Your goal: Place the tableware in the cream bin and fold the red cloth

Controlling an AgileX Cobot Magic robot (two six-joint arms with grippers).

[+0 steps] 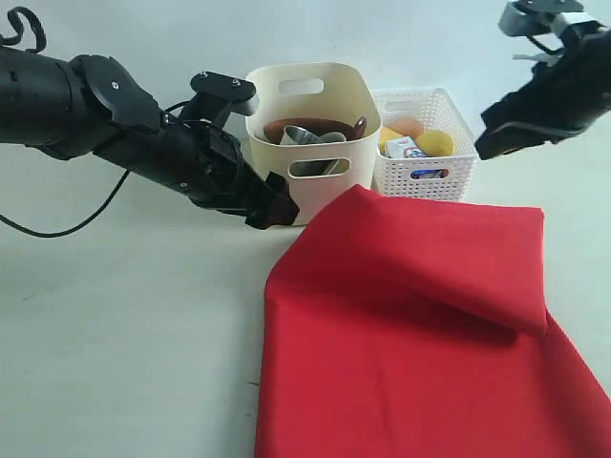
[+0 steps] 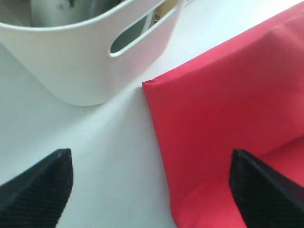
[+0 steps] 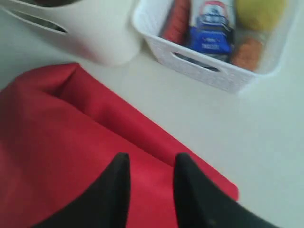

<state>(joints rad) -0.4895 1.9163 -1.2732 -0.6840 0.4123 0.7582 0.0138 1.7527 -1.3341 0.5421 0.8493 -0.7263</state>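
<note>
Left arm (image 1: 143, 138) stretched low beside cream bin (image 1: 310, 95) (jaws wide), right arm (image 1: 549, 100) high.

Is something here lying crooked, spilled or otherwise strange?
Nothing looks spilled or broken. The red cloth is folded unevenly: its upper flap lies askew, its edge slanting across the lower layer. In the cream bin the steel cup lies tilted.

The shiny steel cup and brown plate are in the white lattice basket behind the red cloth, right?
No. The shiny steel cup and round brown plate sit in the tall cream plastic tub, behind the red cloth, as the exterior view shows.
</note>
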